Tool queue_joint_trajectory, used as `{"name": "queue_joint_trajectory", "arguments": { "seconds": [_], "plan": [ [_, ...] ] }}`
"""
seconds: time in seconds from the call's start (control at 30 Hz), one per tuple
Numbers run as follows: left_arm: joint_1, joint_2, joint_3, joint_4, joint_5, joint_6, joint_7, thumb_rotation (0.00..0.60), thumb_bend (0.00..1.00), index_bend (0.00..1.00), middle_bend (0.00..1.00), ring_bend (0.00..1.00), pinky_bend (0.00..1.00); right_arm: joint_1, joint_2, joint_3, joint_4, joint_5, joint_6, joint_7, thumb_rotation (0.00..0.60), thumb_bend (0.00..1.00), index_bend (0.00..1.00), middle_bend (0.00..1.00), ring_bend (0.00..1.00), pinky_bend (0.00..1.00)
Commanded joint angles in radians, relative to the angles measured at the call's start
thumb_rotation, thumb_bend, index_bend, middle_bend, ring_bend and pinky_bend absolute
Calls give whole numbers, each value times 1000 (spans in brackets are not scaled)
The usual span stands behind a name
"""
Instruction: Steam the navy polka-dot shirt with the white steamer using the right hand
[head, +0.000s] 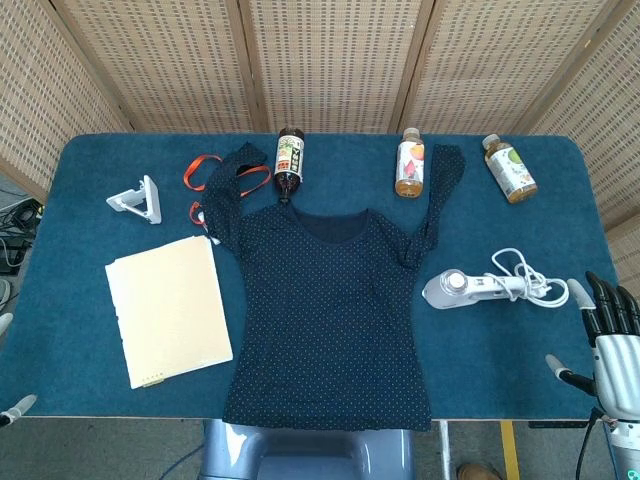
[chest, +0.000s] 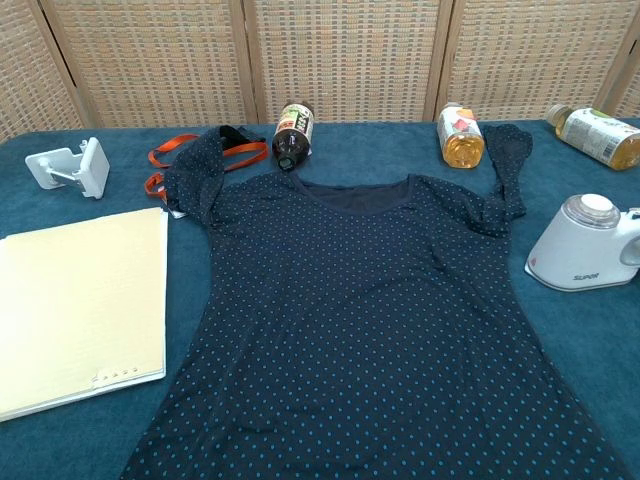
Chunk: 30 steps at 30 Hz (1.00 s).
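plainly "supor" marks the white steamer (chest: 585, 255); right hand (head: 612, 340) fingers spread, holding nothing.

The navy polka-dot shirt (head: 330, 310) lies flat, sleeves raised; the white steamer (head: 462, 288) stands upright just beside it.

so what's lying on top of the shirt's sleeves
Nothing lies on the shirt. The dark bottle touches the collar edge, and the orange strap runs beside and partly under one sleeve. How much strap the sleeve covers cannot be seen.
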Motion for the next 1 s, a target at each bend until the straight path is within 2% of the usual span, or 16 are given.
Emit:
{"name": "queue_joint_trajectory", "arguments": {
  "seconds": [0.03, 0.27, 0.4, 0.47, 0.53, 0.63, 0.8, 1.0],
  "plan": [
    [-1, -2, 0, 4, 6, 2, -4, 600, 0, 0, 0, 0, 0, 0, 1, -1, -1, 1, -2, -1, 600, 0, 0, 0, 0, 0],
    [-4, -8, -2, 14, 11, 1, -11, 600, 0, 0, 0, 0, 0, 6, -1, -3, 0, 16, -26, 8, 600, 0, 0, 0, 0, 0],
    [-9, -9, -7, 13, -1, -9, -12, 600, 0, 0, 0, 0, 0, 43, -20, 2, 25, 42, -97, 19, 600, 8, 0, 0, 0, 0],
    [-15, -10, -10, 12, -11, -20, -10, 600, 0, 0, 0, 0, 0, 85, -45, 9, 69, 56, -165, 14, 600, 93, 0, 0, 0, 0],
    [-20, -11, -13, 8, -22, -31, -6, 600, 0, 0, 0, 0, 0, 131, -76, 16, 129, 68, -235, -6, 600, 272, 0, 0, 0, 0],
    [-24, -12, -17, 0, -31, -40, 4, 600, 0, 0, 0, 0, 0, 185, -124, 28, 204, 90, -315, -25, 600, 393, 0, 0, 0, 0],
    [-30, -17, -22, -10, -52, -59, 26, 600, 0, 0, 0, 0, 0, 277, -217, 45, 338, 144, -460, -46, 600, 410, 0, 0, 0, 0],
    [-48, -28, -28, -12, -88, -105, 45, 600, 0, 0, 0, 0, 0, 353, -324, 71, 499, 194, -551, -70, 600, 420, 0, 0, 0, 0]
  ]
}}
